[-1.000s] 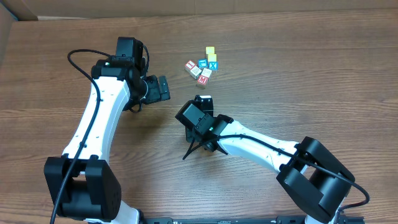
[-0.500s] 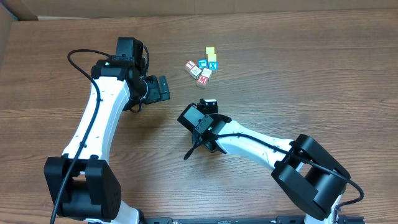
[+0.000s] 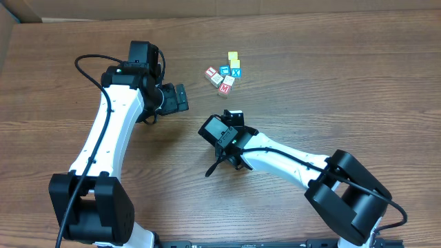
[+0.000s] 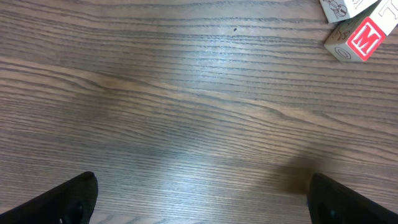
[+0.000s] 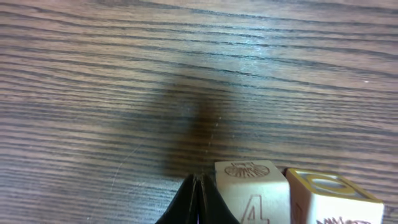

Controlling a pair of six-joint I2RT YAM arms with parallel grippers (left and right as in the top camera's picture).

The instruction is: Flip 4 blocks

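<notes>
Overhead: right hand closed, near blocks

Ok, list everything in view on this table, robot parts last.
Small wooden alphabet cubes: about six, exact count unclear; pale with red and blue prints; clustered at the table's far middle.
Plain yellow wooden cubes: two; yellow; far end of that cluster.
Pale wooden cube with an engraved 4: one; unpainted; right beside the right hand's tips.
Yellow-bordered wooden cube: one; pale; next to the 4 cube.
Wood-grain table: one; brown; under everything.
Cardboard: brown; far left corner.
Arms: two; white with black joints.
Left hand: black; open, empty; left of the cluster.
Right hand: black; shut, empty; nearer than the cluster.
</notes>
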